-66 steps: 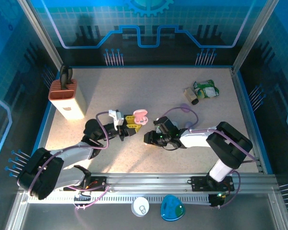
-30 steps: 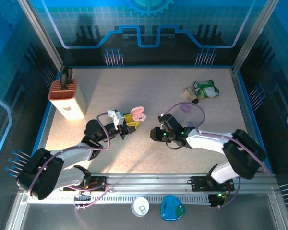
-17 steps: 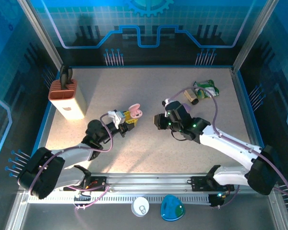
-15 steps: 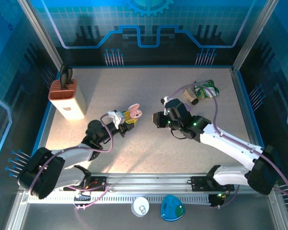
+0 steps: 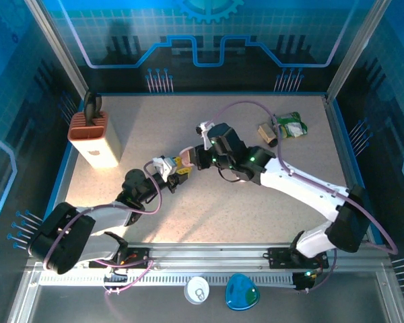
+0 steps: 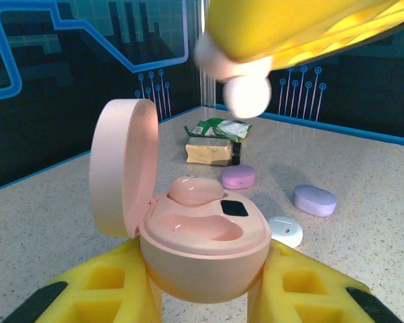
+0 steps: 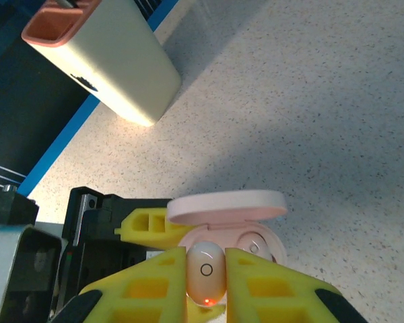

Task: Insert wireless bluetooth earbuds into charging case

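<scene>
Pinched tiny glossy pale-pink plastic earbud [image 7: 205, 274] in right claw [image 7: 205, 286], yellow fingers [image 7: 155, 282] pressed tight against both sides. Showed an oval face with a small ring mark and a red glow at the lower end. Poked a rounded whitish tip out under the yellow finger in left wrist view. Hung just above the round pale-pink plastic charging case [image 6: 195, 249], over its open top, not touching.

Clamped charging case upright in left claw [image 6: 202, 296], yellow fingers touching both sides of the body. Kept lid [image 6: 121, 171] swung up on the left in left wrist view. Held second pink earbud [image 6: 192, 190] seated in the far pocket; left near pocket [image 6: 198, 227] bare.

Noted beyond, on speckled counter [image 6: 363, 168]: pinkish-lilac pebble-shaped case [image 6: 238, 176], lilac pebble-shaped case [image 6: 315, 199] and small white pebble-shaped case [image 6: 285, 231], all shut and apart from each other. Noted crumpled green packet [image 6: 215, 126] just behind tan block with dark end [image 6: 211, 153].

Spotted cream rectangular box with terracotta rim [image 5: 94, 138] at far left of counter, dark handled object [image 5: 92, 106] stuck in its top; could not tell what.
</scene>
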Available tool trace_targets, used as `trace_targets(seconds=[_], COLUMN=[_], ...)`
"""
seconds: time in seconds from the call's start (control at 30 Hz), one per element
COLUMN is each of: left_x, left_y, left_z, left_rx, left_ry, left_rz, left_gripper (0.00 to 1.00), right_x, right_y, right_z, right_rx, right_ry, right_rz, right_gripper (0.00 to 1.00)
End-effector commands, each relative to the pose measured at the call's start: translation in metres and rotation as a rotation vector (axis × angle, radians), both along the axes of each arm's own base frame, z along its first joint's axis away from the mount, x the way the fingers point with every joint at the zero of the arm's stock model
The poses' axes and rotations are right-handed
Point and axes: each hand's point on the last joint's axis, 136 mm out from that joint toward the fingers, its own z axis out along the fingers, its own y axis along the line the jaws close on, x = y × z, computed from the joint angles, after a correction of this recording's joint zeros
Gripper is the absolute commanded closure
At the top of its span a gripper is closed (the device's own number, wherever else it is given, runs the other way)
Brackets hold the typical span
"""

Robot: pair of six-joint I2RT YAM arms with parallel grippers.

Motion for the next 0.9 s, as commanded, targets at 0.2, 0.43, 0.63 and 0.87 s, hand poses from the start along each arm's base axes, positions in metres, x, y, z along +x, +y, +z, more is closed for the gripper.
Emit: trace_targets(seconds=[0.2,0.43,0.63,0.87], left_x=[0.000,-0.002,0.000,0.000], left_y=[0.003,0.004,0.006,0.006], left_z=[0.009,0.012,0.012,0.016], left_rx=[-0.016,-0.019,-0.024,-0.038], left_ry=[-0.047,-0.049,-0.045,-0.045], left_rz=[0.021,0.024,0.038,0.038], left_gripper=[0.75,0.75,0.76,0.76], right_x=[-0.002,-0.002,-0.003,-0.005], right_y=[0.027,0.026,0.025,0.027], right_z=[-0.010,-0.021,-0.027,-0.035], right_rx=[-0.016,-0.037,-0.050,-0.058], right_ry=[0.019,0.034,0.045,0.061], right_rz=[0.076,0.071,0.071,0.082], right_gripper=[0.81,0.81,0.81,0.80])
